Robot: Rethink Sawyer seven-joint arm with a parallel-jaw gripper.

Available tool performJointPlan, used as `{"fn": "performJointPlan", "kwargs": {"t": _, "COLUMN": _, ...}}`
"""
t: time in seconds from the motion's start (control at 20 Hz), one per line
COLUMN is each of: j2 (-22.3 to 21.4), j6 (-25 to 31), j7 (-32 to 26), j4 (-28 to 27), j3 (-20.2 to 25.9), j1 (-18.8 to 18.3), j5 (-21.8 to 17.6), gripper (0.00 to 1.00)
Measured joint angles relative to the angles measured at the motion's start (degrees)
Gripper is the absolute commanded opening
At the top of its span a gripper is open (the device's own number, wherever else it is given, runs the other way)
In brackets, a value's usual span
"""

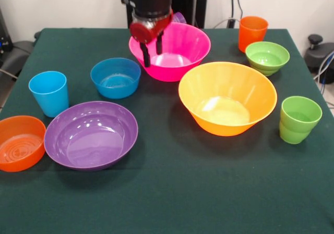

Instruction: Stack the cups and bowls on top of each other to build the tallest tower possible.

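My gripper (153,59) hangs over the left rim of the large pink bowl (188,42), open, with one finger outside the wall and the other inside. A purple cup (179,18) peeks out behind that bowl. The large yellow-orange bowl (227,120) stands right of centre. On the left are the small blue bowl (116,86), the blue cup (49,94), the wide purple bowl (62,143) and the small orange bowl (15,158). At the right stand the orange cup (252,33), the small green bowl (267,64) and the green cup (298,120). Nothing is stacked.
The dark green tablecloth (172,192) covers the whole table. The robot's pedestal and cables stand behind the far edge. A black knob (315,38) sits off the table at the right.
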Motion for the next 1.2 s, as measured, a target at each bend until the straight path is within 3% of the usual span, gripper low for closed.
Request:
{"fn": "performJointPlan", "kwargs": {"t": 0.45, "j2": -7.4, "j6": 3.0, "j7": 0.0, "j4": 2.6, "j3": 0.0, "j1": -0.3, "j5": 0.5, "gripper": 1.00}}
{"fn": "performJointPlan", "kwargs": {"t": 1.2, "j2": -8.6, "j6": 4.2, "j7": 0.0, "j4": 2.5, "j3": 0.7, "j1": -1.5, "j5": 0.8, "gripper": 1.00}}
